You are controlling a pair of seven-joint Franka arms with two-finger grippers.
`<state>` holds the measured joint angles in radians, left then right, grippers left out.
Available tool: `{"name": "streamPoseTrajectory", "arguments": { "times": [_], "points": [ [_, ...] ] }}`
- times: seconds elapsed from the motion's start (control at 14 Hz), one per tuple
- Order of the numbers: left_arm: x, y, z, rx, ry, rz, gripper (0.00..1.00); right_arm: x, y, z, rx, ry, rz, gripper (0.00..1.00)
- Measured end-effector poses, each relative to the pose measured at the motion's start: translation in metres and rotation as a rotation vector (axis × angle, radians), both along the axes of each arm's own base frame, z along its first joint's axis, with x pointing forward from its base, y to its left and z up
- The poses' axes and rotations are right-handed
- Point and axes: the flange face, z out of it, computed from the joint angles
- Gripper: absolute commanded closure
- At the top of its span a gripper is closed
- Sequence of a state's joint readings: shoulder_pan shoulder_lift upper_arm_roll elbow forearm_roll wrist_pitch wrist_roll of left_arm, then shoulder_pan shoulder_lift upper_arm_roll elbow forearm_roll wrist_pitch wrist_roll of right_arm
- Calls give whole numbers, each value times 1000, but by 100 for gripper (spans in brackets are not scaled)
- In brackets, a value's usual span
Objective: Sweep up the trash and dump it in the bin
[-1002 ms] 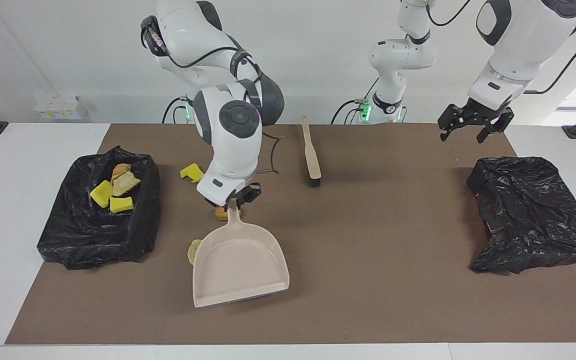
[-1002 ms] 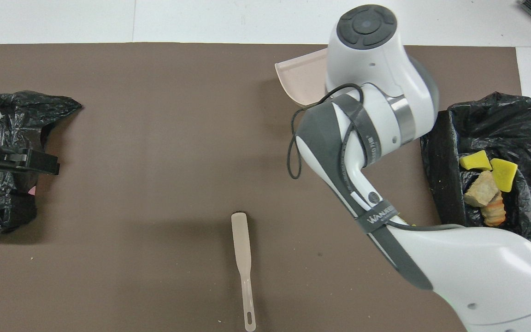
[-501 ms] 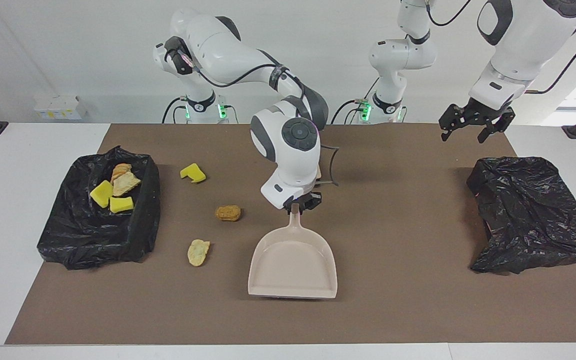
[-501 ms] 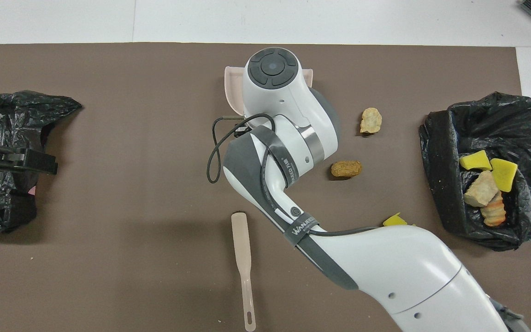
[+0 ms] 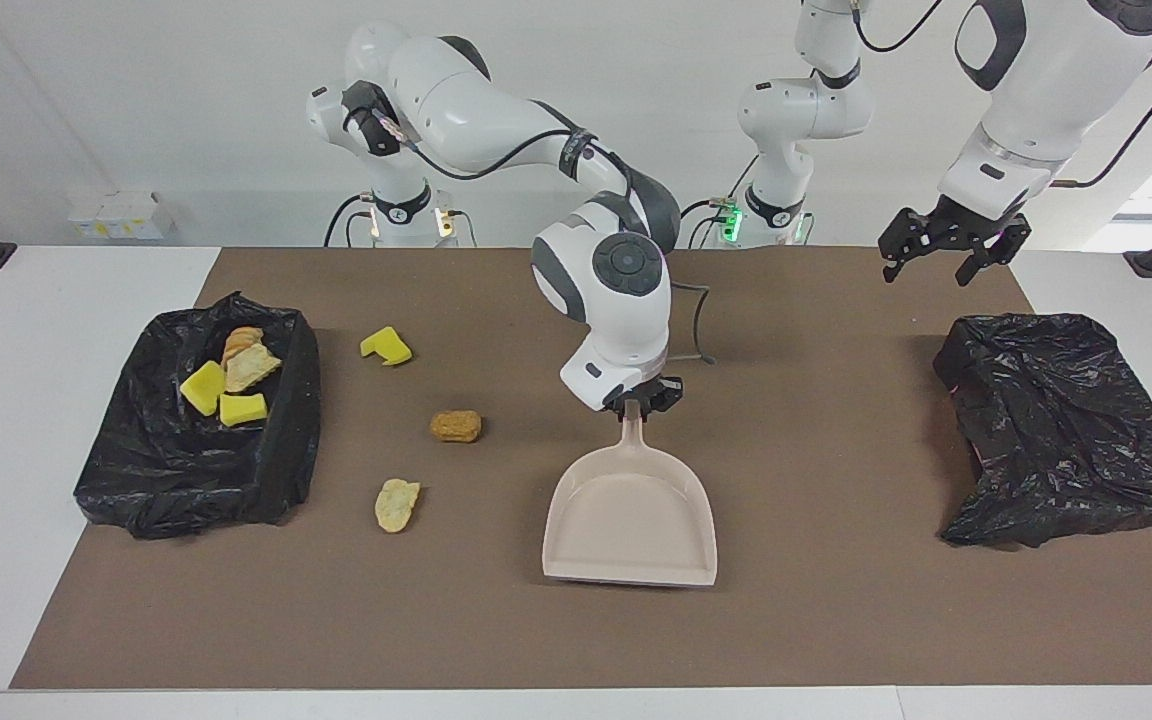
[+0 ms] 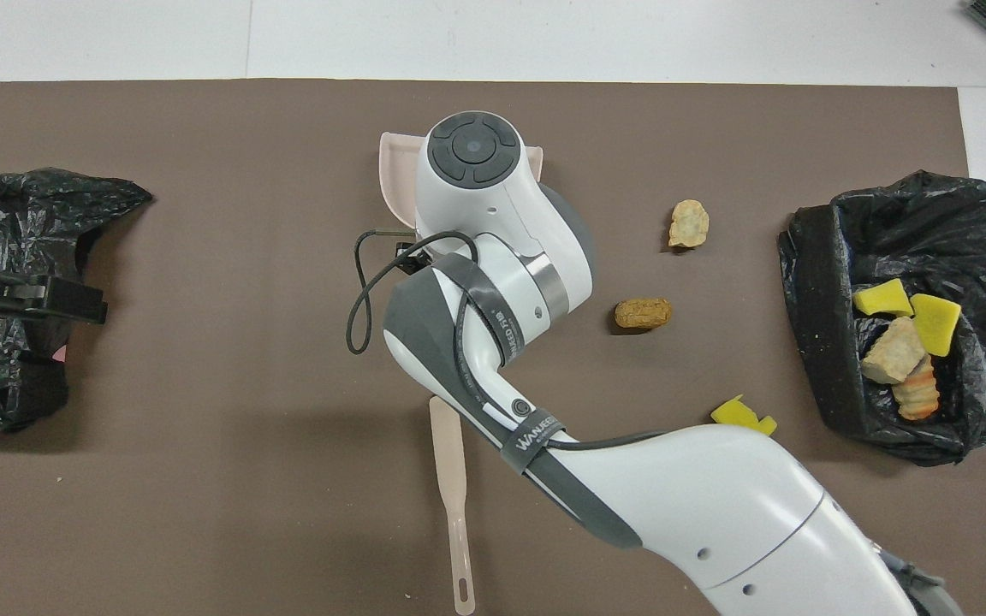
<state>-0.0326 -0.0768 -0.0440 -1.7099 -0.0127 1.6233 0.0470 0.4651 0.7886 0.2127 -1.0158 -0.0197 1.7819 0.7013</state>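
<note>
My right gripper [image 5: 633,403] is shut on the handle of the beige dustpan [image 5: 631,520], which is empty at the middle of the mat. In the overhead view the arm hides most of the dustpan [image 6: 394,167]. Three trash pieces lie loose on the mat between the dustpan and the bin: a yellow sponge chunk [image 5: 386,345], a brown piece [image 5: 456,426] and a tan piece [image 5: 397,504]. The black-lined bin [image 5: 276,440] at the right arm's end holds several scraps [image 5: 236,385]. My left gripper [image 5: 946,255] waits open and empty in the air above a black bag [image 5: 1056,430].
The beige brush [image 6: 450,479] lies on the mat nearer to the robots than the dustpan; the right arm hides it in the facing view. The crumpled black bag lies at the left arm's end of the brown mat [image 5: 816,600].
My right gripper has carried the dustpan away from the bin and the loose scraps, toward the middle of the mat. The three loose pieces now show. The left arm has not moved.
</note>
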Motion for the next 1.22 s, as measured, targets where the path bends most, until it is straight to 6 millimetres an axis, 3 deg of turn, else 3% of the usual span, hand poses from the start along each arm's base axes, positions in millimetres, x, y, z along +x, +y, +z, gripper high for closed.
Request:
{"name": "streamPoseTrajectory", "arguments": {
  "times": [0.07,0.14,0.21,0.29,0.36,0.43,0.57,0.72,0.86,1.07,1.22],
  "points": [
    [0,0,0,0,0,0,0,-1,3,-8,-3,10,8,100],
    [0,0,0,0,0,0,0,-2,4,-16,-7,19,16,91],
    [0,0,0,0,0,0,0,-1,3,-22,-10,26,27,75],
    [0,0,0,0,0,0,0,0,2,-26,-11,30,31,49],
    [0,0,0,0,0,0,0,1,1,-26,-13,31,33,37],
    [0,0,0,0,0,0,0,0,0,-26,-16,32,36,33],
    [0,0,0,0,0,0,0,-2,1,-25,-24,37,43,10],
    [0,0,0,0,0,0,0,-3,1,-20,-37,28,51,1],
    [0,0,0,0,0,0,0,-1,-3,0,-26,4,45,0],
    [0,0,0,0,0,0,0,-8,-10,50,-11,-38,45,0],
    [0,0,0,0,0,0,0,-32,-13,86,-22,-51,62,0]
  ]
}}
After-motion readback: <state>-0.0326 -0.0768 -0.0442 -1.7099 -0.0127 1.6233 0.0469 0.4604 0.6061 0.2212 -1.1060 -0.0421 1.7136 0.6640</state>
